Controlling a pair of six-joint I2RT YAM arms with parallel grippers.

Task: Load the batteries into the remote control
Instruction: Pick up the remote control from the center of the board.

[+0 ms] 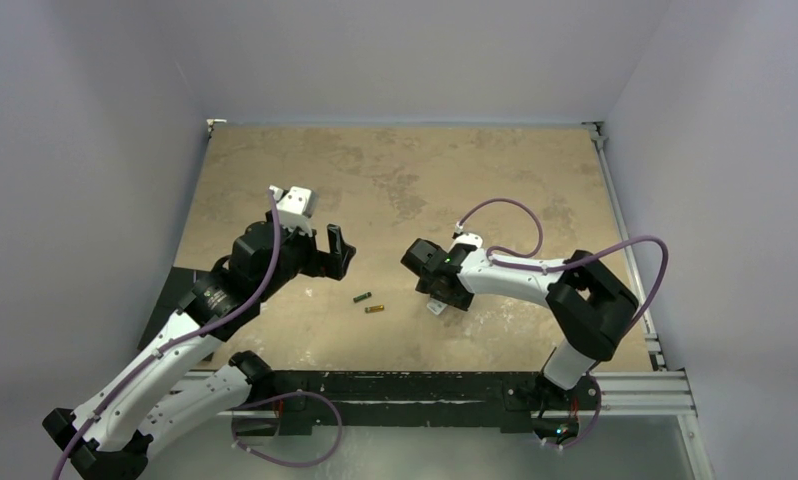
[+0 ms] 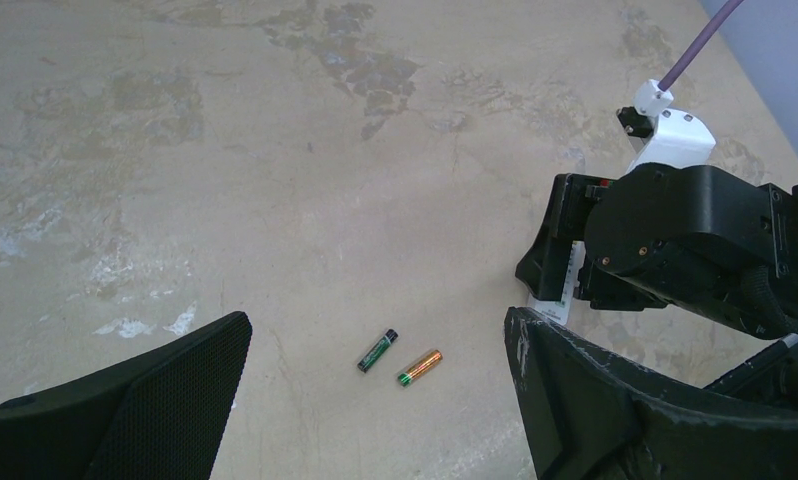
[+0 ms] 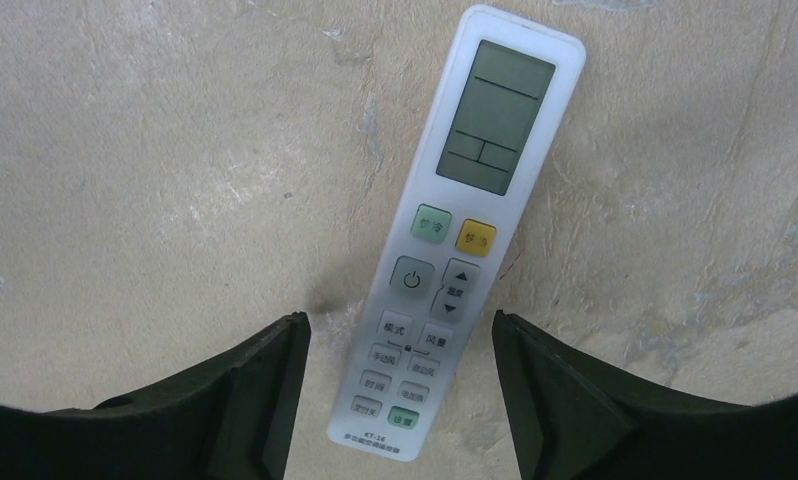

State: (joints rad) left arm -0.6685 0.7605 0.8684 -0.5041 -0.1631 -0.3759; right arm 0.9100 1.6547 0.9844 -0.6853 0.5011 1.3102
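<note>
The white remote control (image 3: 460,240) lies face up on the table, screen and buttons showing. My right gripper (image 3: 400,330) is open and hovers over its lower end, one finger on each side, not touching. In the top view only a white end of the remote (image 1: 436,307) shows under the right gripper (image 1: 443,292). The dark green battery (image 2: 378,350) and the gold battery (image 2: 419,367) lie side by side on the table, also seen in the top view (image 1: 361,297) (image 1: 375,309). My left gripper (image 2: 375,330) is open and empty above them, to their left in the top view (image 1: 335,252).
The tan mottled table (image 1: 395,180) is walled at the back and both sides. A metal rail (image 1: 615,385) runs along the near edge. The right arm's wrist (image 2: 675,230) fills the right of the left wrist view, close to the batteries.
</note>
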